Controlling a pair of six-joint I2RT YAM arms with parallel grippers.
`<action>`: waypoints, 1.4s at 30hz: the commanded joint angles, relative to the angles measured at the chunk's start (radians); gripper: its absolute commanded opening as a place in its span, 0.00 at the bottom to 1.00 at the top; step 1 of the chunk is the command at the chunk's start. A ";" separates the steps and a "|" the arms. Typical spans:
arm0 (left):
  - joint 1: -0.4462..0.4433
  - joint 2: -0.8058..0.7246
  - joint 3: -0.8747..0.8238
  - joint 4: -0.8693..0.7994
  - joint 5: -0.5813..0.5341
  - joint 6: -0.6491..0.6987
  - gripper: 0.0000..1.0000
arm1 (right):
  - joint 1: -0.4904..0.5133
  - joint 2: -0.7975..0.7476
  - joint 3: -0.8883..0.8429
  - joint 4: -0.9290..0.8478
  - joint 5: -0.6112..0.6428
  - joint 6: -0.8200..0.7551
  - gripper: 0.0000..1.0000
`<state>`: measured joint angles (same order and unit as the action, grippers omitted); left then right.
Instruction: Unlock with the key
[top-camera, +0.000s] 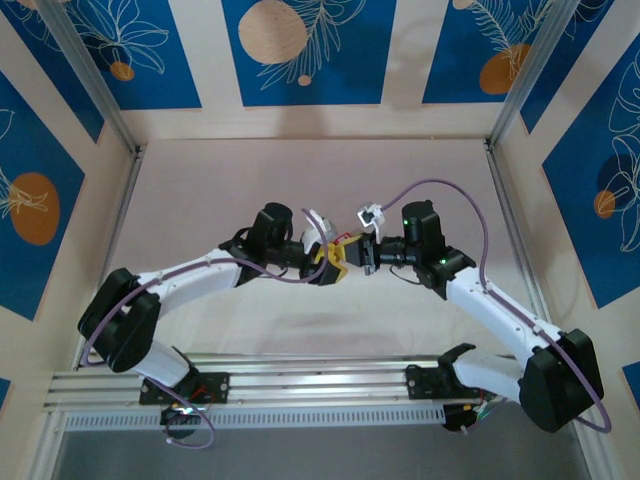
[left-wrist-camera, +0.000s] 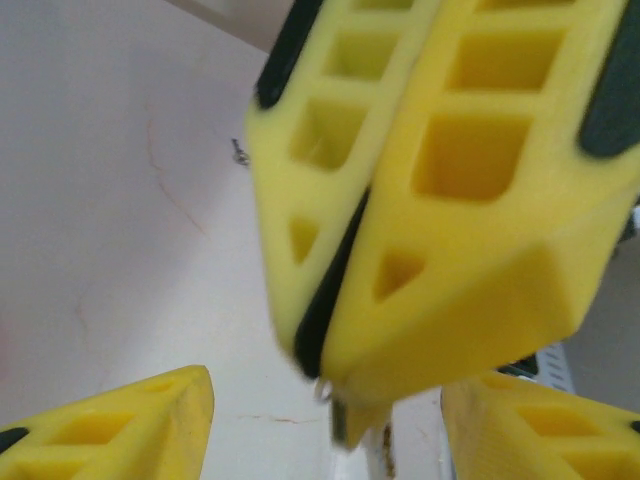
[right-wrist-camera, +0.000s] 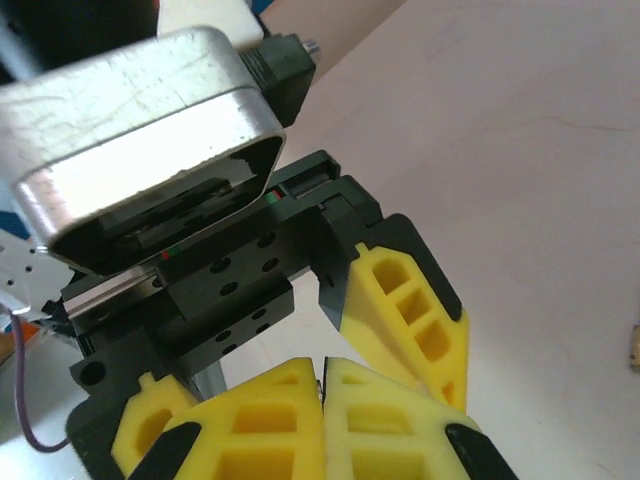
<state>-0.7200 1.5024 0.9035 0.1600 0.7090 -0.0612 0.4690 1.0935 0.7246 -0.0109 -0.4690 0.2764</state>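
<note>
Above the middle of the desk (top-camera: 250, 180), the two arms meet tip to tip. The left gripper (top-camera: 328, 265) reaches in from the left side and the right gripper (top-camera: 347, 253) from the right side.

The key (left-wrist-camera: 340, 420) appears in the left wrist view as a small grey-silver sliver poking out below the right gripper's fingertips. It is held off the desk surface and sits in the gap between the left gripper's two fingers (left-wrist-camera: 120, 420), touching neither of them as far as the blur allows.

The right gripper's yellow fingers (left-wrist-camera: 450, 200) are pressed flat together along their dark pads, pinching the key at the very tip. The left gripper stands spread, one finger low on each side of that view. It holds nothing and brackets the right gripper's closed fingers.

From overhead the fingers merge into one yellow knot and the key is too small to make out. The right wrist view looks along its own closed fingers (right-wrist-camera: 270, 420), where only a thin seam marks where they meet. It also shows the left gripper's black body and one of that gripper's yellow fingers (right-wrist-camera: 415, 320) splayed just beside them. At that view's right border a small brass-coloured piece (right-wrist-camera: 634, 345) lies on the desk well apart from both grippers. It is cut off, so what it is cannot be told.
</note>
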 joint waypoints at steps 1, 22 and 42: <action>0.010 -0.036 -0.005 -0.033 -0.124 0.034 0.64 | -0.009 -0.040 0.026 -0.011 0.134 0.026 0.02; 0.041 0.315 0.349 -0.157 -0.612 -0.013 0.89 | -0.027 -0.163 -0.061 -0.097 0.568 0.089 0.00; 0.047 0.692 0.690 -0.309 -0.367 -0.349 0.68 | -0.045 -0.331 -0.207 -0.075 0.833 0.172 0.00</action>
<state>-0.6735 2.1731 1.5612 -0.1043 0.3260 -0.3435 0.4278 0.7895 0.5365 -0.1516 0.2810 0.4225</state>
